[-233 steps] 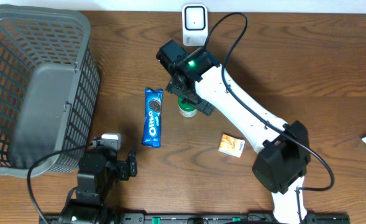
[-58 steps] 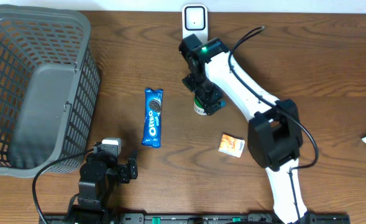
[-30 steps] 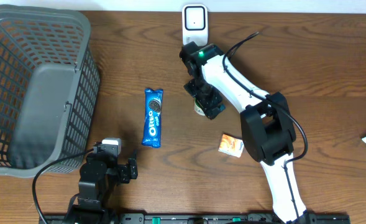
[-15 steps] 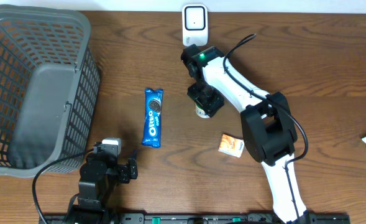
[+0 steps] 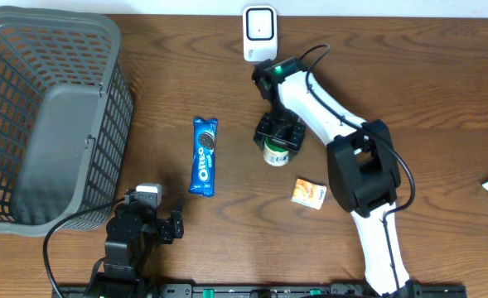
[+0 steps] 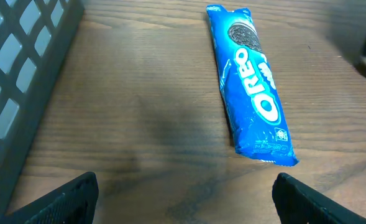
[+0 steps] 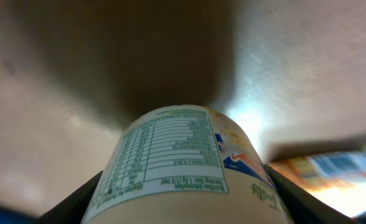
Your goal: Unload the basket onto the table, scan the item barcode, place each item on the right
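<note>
Reading "OREO", the blue cookie pack (image 6: 251, 93) lies near the cup (image 5: 275, 156).

layout: scanner (image 5: 260, 33) at the far edge of the table (image 5: 409, 91), centre. tub (image 5: 276, 154) in front of it, between the fingers of my right claw (image 5: 277, 139); can't tell if it touches the table. Oreo pack (image 5: 205, 155) left of the tub, basket (image 5: 53, 116) far left. small box (image 5: 309, 193) front-right of the tub. my left claw (image 5: 148, 222) at the front edge, Oreo pack ahead of it.

Right arm (image 5: 330, 124) reaches forward, wrist tipped down, and the right end effector (image 5: 278, 135) has its fingers pressed on both sides of the cup (image 7: 183, 155). Left end effector (image 6: 184, 202) hangs low, pointing forward, fingers spread wide.
</note>
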